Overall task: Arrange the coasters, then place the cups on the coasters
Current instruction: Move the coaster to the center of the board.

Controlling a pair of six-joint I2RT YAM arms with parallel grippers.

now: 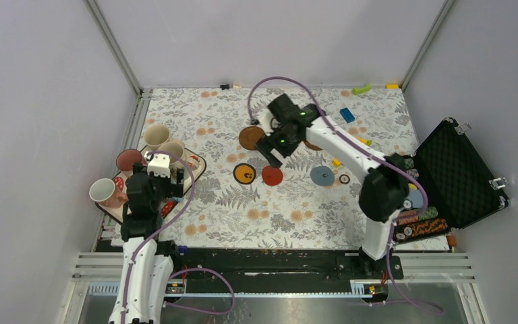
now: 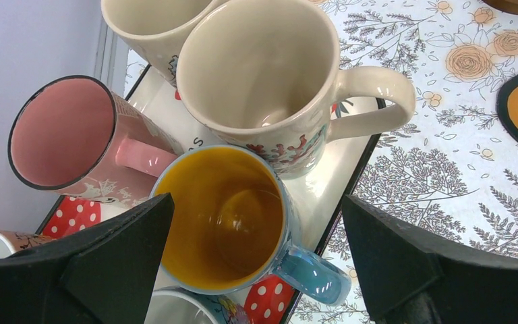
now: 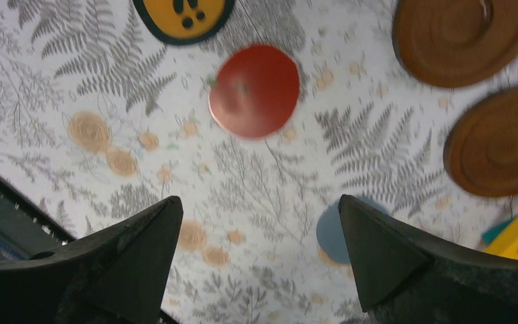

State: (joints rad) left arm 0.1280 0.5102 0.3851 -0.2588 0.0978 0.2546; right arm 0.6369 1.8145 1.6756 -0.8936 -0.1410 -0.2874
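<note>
**Tabletop** — matte cloth printed with ferns and flowers.

**Left edge:** cream rectangular tray, black-rimmed and printed with red spotted strawberries. Glazed ceramic cups are crowded on it:
- blue cup, yellow inside
- pink cup, dark-rimmed
- two cream cups with small prints (others only partly in view)

The left tool hangs over the blue cup with its jaws spread wide, holding nothing.

**Centre:** thin round coasters lie flat and apart from one another:
- orange coaster, black-rimmed
- red coaster
- grey-blue coaster
- brown coasters, ridged in rings

The right tool hovers over the cloth near the red coaster, jaws wide and empty. From above, its arm hides part of one brown disc.

**Right edge:** open black case, foam-lined, with striped poker chips.

**Far edge:** small coloured blocks.
</note>
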